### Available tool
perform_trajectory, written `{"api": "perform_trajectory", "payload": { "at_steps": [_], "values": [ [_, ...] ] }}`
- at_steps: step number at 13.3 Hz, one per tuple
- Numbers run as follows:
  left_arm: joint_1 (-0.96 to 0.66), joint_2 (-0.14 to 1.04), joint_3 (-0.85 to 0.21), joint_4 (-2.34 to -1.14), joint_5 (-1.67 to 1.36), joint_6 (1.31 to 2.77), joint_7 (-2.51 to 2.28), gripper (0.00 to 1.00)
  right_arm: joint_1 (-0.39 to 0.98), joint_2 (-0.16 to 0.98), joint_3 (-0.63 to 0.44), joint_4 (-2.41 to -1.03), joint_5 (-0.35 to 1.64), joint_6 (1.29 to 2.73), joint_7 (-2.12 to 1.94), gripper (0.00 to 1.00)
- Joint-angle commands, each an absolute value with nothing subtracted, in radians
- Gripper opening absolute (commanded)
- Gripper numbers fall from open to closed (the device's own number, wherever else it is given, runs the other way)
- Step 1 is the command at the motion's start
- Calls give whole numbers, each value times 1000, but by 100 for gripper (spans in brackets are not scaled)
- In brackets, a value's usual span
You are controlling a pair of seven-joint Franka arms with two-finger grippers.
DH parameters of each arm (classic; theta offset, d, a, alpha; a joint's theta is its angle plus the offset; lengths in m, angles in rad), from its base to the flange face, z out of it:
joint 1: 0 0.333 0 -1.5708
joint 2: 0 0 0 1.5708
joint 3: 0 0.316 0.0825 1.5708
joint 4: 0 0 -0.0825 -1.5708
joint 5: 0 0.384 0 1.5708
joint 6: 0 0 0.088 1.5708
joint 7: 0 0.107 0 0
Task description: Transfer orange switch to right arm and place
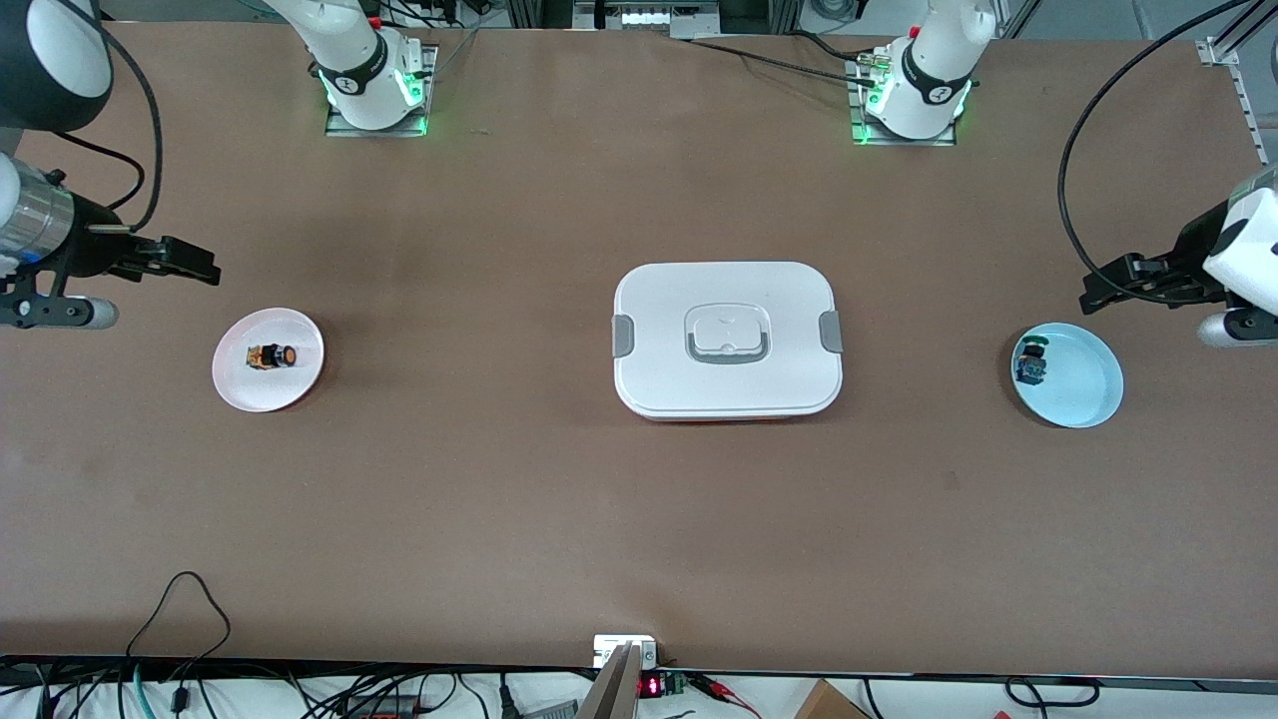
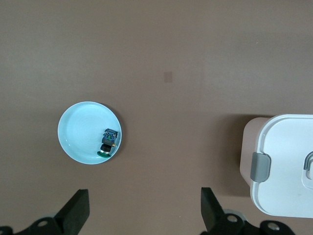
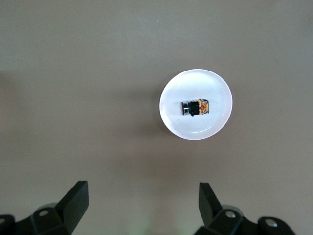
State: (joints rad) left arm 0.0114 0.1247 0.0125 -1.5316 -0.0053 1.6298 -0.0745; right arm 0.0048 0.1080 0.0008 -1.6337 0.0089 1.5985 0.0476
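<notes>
Front view: orange switch lies on its side on pink plate at the right arm's end of the desk. Right gripper is held nearby, spread and empty. Left gripper waits, spread, by blue plate.

Left wrist view: only green switch is seen; it should be left alone.

Right wrist view: fingers should be centred across the switch body before descent.

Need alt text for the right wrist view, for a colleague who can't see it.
The orange switch lies on its side in a small white plate on the brown table. The right end effector hangs open above the bare table beside the plate, holding nothing.
</notes>
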Motion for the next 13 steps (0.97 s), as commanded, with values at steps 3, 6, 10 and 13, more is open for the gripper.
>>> {"api": "perform_trajectory", "payload": {
  "at_steps": [3, 6, 10, 13],
  "values": [
    [72, 132, 8, -1503, -19, 1606, -69, 100, 14, 2, 2, -1781, -2, 1732, 74, 100],
    [71, 132, -2, -1499, 15, 1597, -52, 100, 31, -5, 2, -1787, -2, 1747, 109, 100],
    [72, 140, 5, -1489, 15, 1595, -57, 100, 25, 2, -2, -1754, -8, 1674, 61, 100],
    [74, 117, 8, -1491, 14, 1551, -64, 100, 26, 12, -2, -1718, -6, 1638, 63, 100]
  ]
}}
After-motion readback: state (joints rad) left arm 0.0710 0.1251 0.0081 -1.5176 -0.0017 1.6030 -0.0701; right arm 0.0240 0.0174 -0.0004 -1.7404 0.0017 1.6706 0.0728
